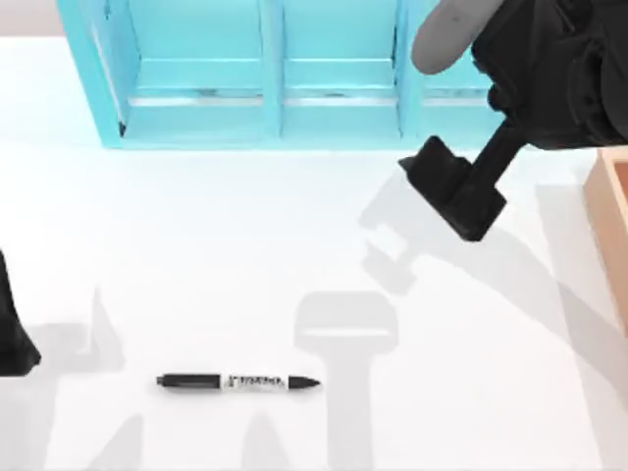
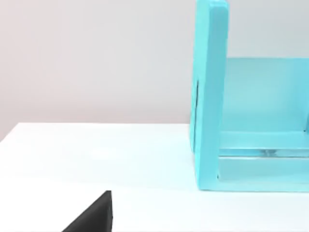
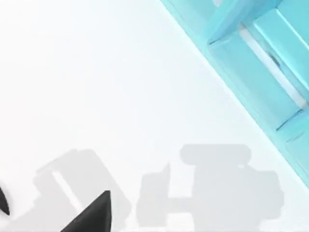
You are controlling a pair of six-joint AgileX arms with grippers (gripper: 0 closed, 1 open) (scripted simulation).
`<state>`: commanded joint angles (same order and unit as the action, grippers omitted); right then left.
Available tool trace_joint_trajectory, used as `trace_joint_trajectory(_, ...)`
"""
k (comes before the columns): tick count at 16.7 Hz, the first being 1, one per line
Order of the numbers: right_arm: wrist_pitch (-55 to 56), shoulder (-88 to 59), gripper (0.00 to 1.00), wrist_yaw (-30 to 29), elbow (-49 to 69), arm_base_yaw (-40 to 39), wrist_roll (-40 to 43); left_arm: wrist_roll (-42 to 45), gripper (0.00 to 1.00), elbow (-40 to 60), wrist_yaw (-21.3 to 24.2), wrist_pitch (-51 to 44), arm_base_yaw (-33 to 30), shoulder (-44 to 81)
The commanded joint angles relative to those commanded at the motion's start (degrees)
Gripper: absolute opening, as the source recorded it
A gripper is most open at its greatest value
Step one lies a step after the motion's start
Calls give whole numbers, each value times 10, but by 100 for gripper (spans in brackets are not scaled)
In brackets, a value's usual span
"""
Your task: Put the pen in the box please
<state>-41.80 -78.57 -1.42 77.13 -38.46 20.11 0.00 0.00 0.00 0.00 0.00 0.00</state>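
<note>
The pen (image 1: 238, 382) lies flat on the white table near the front, left of centre, its pointed black tip towards the right. At the table's right edge stands the tan box (image 1: 613, 221), cut off by the frame. My right gripper (image 1: 449, 199) hangs above the table at the back right, just in front of the shelf, left of the box and far from the pen. My left gripper (image 1: 14, 329) is parked at the left edge, well left of the pen.
A large teal shelf unit (image 1: 275, 78) with three compartments runs along the back; its end wall (image 2: 210, 96) and its front (image 3: 251, 63) show in the wrist views. Arm shadows fall across the white tabletop (image 1: 196, 255) between pen and box.
</note>
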Motion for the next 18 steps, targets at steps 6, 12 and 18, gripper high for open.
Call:
trace_joint_trajectory(6, -165, -311, 100, -19, 280, -127, 44, 0, 100, 0, 0, 0, 0, 0)
trace_joint_trajectory(12, -296, -536, 100, -38, 436, -204, 69, 0, 100, 0, 0, 0, 0, 0)
trace_joint_trajectory(18, -326, -579, 100, -43, 463, -219, 73, 0, 100, 0, 0, 0, 0, 0)
